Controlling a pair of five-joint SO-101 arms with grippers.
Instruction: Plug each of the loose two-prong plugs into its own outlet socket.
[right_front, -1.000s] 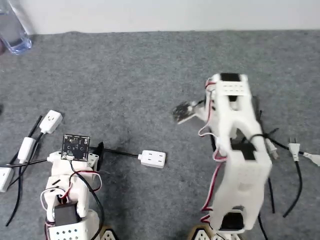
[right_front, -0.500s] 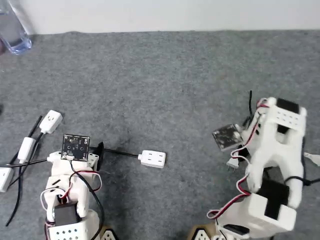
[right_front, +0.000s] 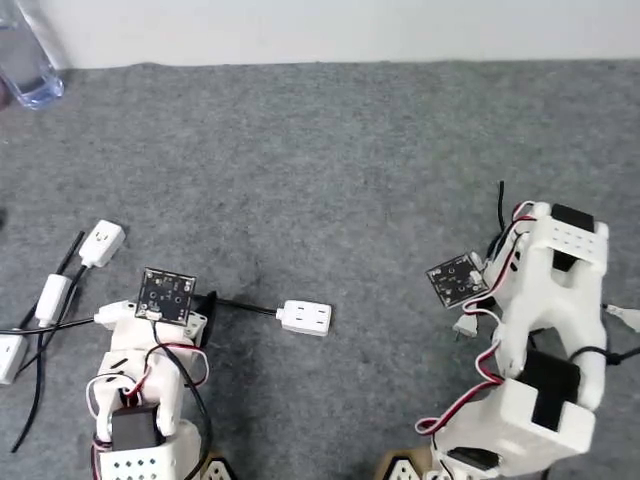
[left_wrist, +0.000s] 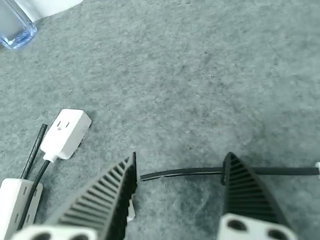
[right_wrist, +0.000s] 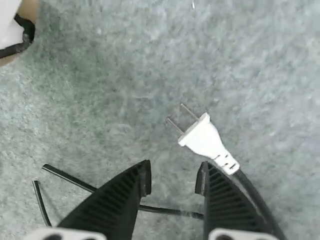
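Note:
A white two-prong plug (right_wrist: 202, 137) lies on the grey mat, prongs pointing away from its black cord. My right gripper (right_wrist: 173, 177) hovers open just short of it, with the plug beyond the fingertips. In the high view this plug (right_front: 464, 326) sits beside the right arm (right_front: 545, 340). A white outlet socket (right_front: 305, 317) lies mid-table on a black cord. My left gripper (left_wrist: 180, 165) is open above that cord (left_wrist: 185, 172), holding nothing. Another white socket (left_wrist: 65, 132) lies farther off, also seen as a socket (right_front: 102, 243) in the high view.
More white sockets (right_front: 52, 297) and black cords crowd the left edge. A second plug (right_front: 625, 316) lies at the far right edge. A clear bottle (right_front: 28, 60) stands at the back left corner. Open grey mat stretches across the middle and back.
The right arm swung from the table's middle to the right and came down over the plug. The left arm shifted slightly right.

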